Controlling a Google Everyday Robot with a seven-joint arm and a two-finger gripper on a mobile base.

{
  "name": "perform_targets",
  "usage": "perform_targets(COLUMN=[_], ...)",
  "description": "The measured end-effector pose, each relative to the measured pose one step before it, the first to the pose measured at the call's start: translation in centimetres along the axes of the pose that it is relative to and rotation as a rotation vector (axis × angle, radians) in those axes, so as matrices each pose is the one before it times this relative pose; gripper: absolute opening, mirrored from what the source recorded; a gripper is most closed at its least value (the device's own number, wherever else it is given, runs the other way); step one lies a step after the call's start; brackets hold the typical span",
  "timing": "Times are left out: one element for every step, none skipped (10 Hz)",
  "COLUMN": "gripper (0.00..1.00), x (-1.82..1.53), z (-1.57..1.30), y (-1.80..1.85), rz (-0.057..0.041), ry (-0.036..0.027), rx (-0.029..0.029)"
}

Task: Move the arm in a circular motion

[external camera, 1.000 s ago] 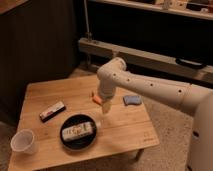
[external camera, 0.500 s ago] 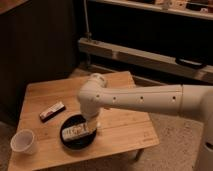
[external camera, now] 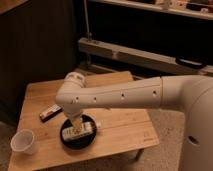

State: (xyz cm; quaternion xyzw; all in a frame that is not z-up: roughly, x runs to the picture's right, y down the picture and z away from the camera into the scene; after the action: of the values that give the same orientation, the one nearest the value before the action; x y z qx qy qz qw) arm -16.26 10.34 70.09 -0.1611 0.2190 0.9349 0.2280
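The arm [external camera: 125, 94] is a large white tube with small dark dots, reaching from the right edge leftward over a small wooden table [external camera: 125, 131]. Its rounded elbow [external camera: 72, 92] hangs over the table's left-middle. The gripper [external camera: 76, 123] is the short pale tip pointing down from the elbow, just above a black bowl [external camera: 67, 141] that holds a packaged snack [external camera: 82, 129].
A white paper cup [external camera: 23, 141] stands at the table's front left corner. A dark flat bar [external camera: 49, 114] lies left of the bowl. A dark cabinet stands behind on the left and a low metal shelf rail [external camera: 140, 56] behind the table.
The arm has swung leftward and toward the front across the table; the elbow has moved from the table's middle-right to above the bowl, now covering the right-hand items seen earlier.
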Motion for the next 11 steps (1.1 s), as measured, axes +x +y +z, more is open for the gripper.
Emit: perform_targets(gripper=[0.67, 0.67, 0.67, 0.67, 0.67, 0.67, 0.67, 0.67, 0.67, 0.67, 0.67], x=[-1.668, -1.782, -1.599, -1.99, -1.982, -1.808, -2.532, -1.904, -2.317, -2.821, -1.368], z=[-0.276, -0.111, -0.114, -0.15, -0.13, -0.101, -0.061, 0.006, 0.078, 0.161, 0.077], y=[2.211, 1.865, 1.649, 2.042, 1.78, 1.565, 1.654, 0.865, 0.936, 0.942, 0.301], rz=[-0.00156, 0.00242, 0.00462, 0.00716, 0.01083, 0.01486, 0.03174, 0.0297, 0.03931, 0.04371, 0.02586], ry=[-0.00624, -0.00754, -0.00323, -0.00345, -0.00717, -0.00461, -0.0026, -0.00171, -0.00001, -0.00129, 0.00136], rx=[-0.00839, -0.00398, -0.00267, -0.00257, -0.00025, 0.00073, 0.00294, 0.00522, 0.00507, 0.0074, 0.00359])
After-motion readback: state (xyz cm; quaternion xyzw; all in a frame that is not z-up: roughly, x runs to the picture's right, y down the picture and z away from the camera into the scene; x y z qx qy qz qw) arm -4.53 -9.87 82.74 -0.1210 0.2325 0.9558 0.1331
